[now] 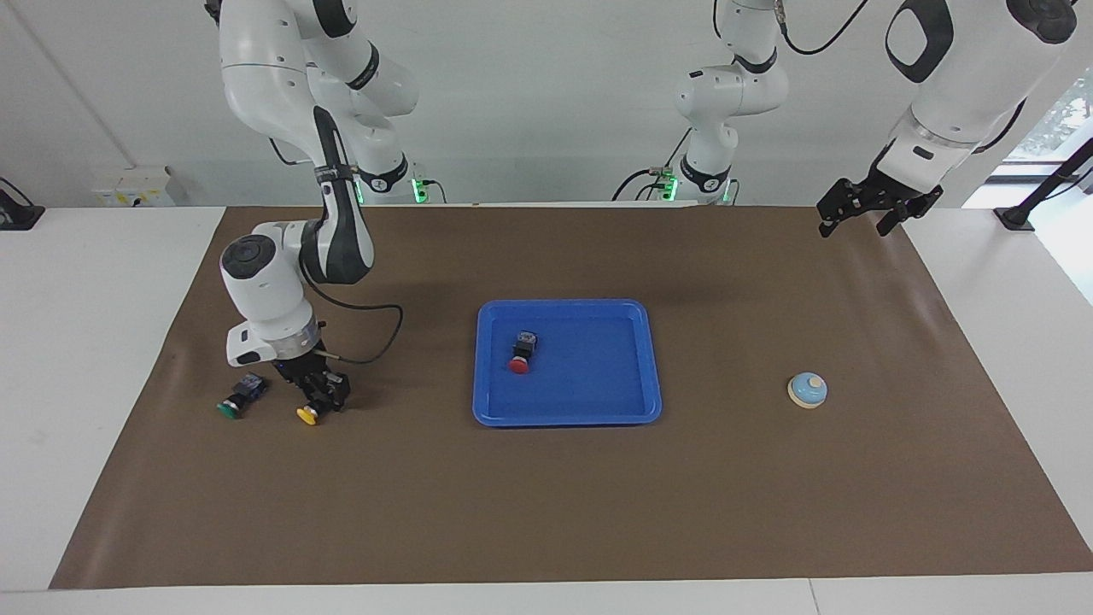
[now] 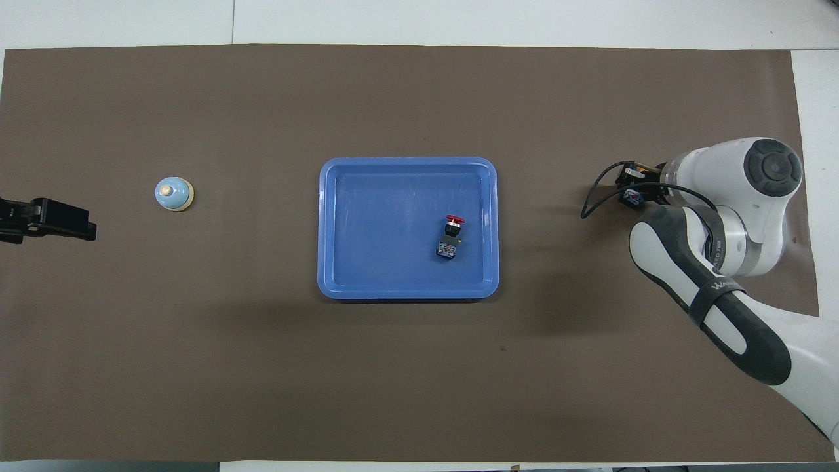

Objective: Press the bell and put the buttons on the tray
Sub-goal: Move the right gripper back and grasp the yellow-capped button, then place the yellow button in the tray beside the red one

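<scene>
The blue tray (image 1: 598,401) lies mid-mat and also shows in the overhead view (image 2: 367,262). The red button (image 1: 520,363) lies on its side in the tray (image 2: 452,229). My right gripper (image 1: 323,400) is down at the mat on the yellow button (image 1: 307,416), whose cap sticks out from it. The green button (image 1: 230,408) lies on the mat beside it, toward the right arm's end. The bell (image 1: 807,390) stands toward the left arm's end (image 2: 174,194). My left gripper (image 1: 858,224) waits open and empty, raised over the mat's edge (image 2: 49,219).
A brown mat (image 1: 546,512) covers the table. In the overhead view the right arm's wrist (image 2: 754,190) covers the yellow and green buttons. A black cable (image 1: 388,337) loops from the right wrist above the mat.
</scene>
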Robot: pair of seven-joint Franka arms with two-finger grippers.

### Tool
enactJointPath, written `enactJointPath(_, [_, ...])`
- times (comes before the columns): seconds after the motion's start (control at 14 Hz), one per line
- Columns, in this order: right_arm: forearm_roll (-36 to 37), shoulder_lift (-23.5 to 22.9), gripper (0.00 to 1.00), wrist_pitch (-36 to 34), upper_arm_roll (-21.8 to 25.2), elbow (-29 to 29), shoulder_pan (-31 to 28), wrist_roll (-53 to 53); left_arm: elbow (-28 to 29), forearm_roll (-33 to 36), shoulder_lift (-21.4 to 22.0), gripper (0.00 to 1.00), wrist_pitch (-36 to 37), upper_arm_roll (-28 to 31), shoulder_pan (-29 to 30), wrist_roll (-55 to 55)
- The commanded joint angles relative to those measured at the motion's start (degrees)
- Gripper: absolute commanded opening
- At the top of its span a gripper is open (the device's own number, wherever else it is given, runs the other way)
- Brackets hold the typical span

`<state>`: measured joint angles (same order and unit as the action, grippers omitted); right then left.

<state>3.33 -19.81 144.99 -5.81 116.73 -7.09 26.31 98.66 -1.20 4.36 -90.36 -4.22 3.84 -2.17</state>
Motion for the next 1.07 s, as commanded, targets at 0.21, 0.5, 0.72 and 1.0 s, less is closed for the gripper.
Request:
enactJointPath(0.21, [-0.4,-0.1,0.00,-5.9,-1.0,-4.6,0.1,-0.7,-0.8,0.1,0.0,1.00,0.8,0.0,0.2,-0.4])
enactJointPath(0.5, [-1.0,-0.1,0.00,-25.0,-1.0,-19.4,6.3,1.9,-0.8,0.1,0.0,1.00,0.8,0.0,0.2,-0.4])
enactJointPath(0.72, [-3.4,-0.9,0.00,-31.6,-1.0,-25.5,13.8,8.6,-0.8,0.1,0.1,1.00,0.8,0.0,0.2,-0.4])
enactJointPath(1.0, [-4.3,-2.3,0.00,-32.2,-1.0,-29.1,24.7,17.7,-0.8,0.1,0.0,1.00,0.8,0.0,0.2,-0.4])
